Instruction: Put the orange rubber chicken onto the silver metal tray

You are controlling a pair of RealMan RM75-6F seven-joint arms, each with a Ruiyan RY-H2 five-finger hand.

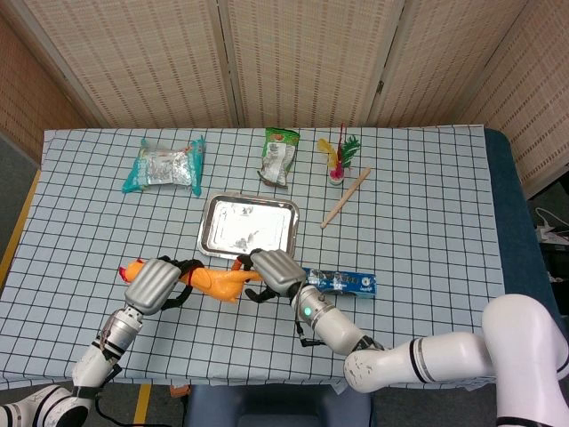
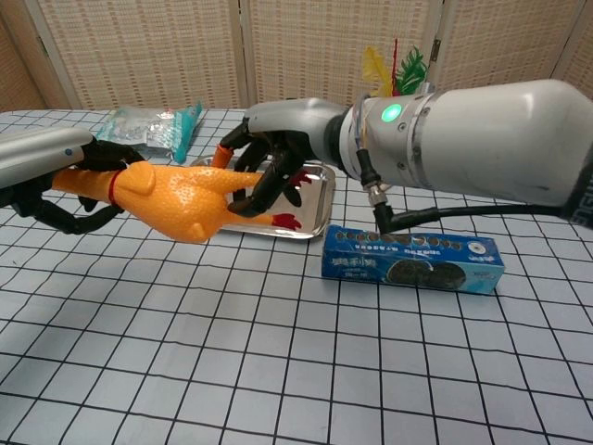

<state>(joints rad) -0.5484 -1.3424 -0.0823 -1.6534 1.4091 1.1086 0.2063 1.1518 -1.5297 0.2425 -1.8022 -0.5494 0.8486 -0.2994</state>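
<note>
The orange rubber chicken hangs just above the table, in front of the silver metal tray. My left hand grips its neck at the head end. My right hand curls its fingers around the legs at the tail end, close to the tray's near edge. The chicken's red feet reach over that edge in the chest view. The tray holds nothing.
A blue box lies right of the chicken, under my right forearm. Behind the tray are a silver snack bag, a green packet, a feather shuttlecock and a wooden stick.
</note>
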